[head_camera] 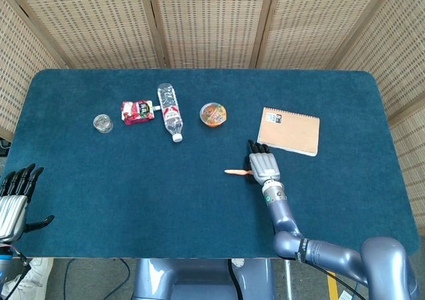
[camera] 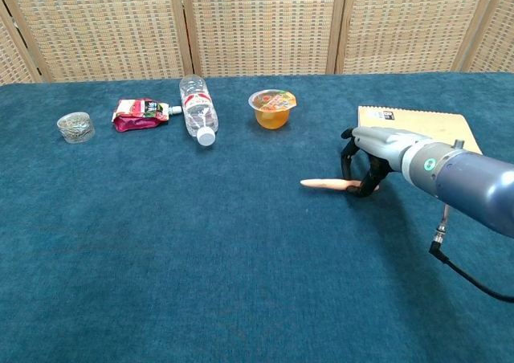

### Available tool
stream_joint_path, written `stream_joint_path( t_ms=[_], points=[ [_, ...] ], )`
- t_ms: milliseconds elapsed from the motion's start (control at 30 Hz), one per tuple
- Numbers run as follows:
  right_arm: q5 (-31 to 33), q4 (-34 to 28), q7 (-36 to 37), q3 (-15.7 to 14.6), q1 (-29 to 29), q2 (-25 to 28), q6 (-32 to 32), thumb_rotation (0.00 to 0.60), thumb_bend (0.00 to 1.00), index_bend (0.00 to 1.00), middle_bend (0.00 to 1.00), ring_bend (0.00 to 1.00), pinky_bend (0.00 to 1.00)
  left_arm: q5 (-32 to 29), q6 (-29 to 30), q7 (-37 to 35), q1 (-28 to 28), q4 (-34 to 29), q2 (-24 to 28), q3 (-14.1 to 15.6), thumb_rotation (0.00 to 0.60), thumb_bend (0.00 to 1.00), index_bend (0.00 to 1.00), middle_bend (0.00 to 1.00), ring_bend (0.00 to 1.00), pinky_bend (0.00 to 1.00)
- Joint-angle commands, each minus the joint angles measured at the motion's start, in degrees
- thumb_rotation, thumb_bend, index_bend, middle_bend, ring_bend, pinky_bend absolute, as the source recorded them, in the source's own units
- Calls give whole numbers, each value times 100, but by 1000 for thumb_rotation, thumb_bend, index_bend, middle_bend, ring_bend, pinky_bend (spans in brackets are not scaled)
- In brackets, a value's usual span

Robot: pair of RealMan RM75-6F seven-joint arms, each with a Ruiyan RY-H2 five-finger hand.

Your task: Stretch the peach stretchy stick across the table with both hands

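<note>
The peach stretchy stick (head_camera: pixel 234 172) (camera: pixel 321 184) lies on the blue tablecloth right of centre, pointing left. My right hand (head_camera: pixel 262 167) (camera: pixel 369 158) arches over its right end, fingers curled down and pinching that end, which is hidden under them. My left hand (head_camera: pixel 14 200) hangs at the table's near left corner with fingers apart and nothing in it, far from the stick. The chest view does not show it.
A brown spiral notebook (head_camera: pixel 289 131) (camera: pixel 418 122) lies just behind the right hand. Along the back sit a jelly cup (head_camera: pixel 213 113) (camera: pixel 272 108), a lying water bottle (head_camera: pixel 169 111) (camera: pixel 197 108), a red pouch (head_camera: pixel 137 111) and a small clear jar (head_camera: pixel 102 123).
</note>
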Motion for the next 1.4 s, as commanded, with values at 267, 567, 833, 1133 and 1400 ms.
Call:
stream_joint_path(
  t_ms=[267,567,833,1133,1400],
  points=[
    [-48,-972,311,332,-51,433,83,600,548,659,59,0,0,34,-15,-50,-59,-51,91,-42,600,0,0,0,0,0],
    [634,-2321,198,893,245,932,77,600,559,656,56,0,0,422,-110,31,-419,-499,765,-267,600,0,0,0,0,0],
    [1601,-2741,183,1356,784,1025,4,600,576,652,62,0,0,758,-310,458,-1091,-661,1152,-779,600,0,96,0,0,0],
    [2245,-2631,323,1473,1248,834,48,600,583,652,62,0,0,1367,-905,481,-2139,338,432,-1023,600,4,260,0,0,0],
    [2487,-2645,435,1506,1494,795,85,600,588,654,62,0,0,1993,-1113,385,-2900,1282,-331,-975,600,6,325,0,0,0]
  ],
)
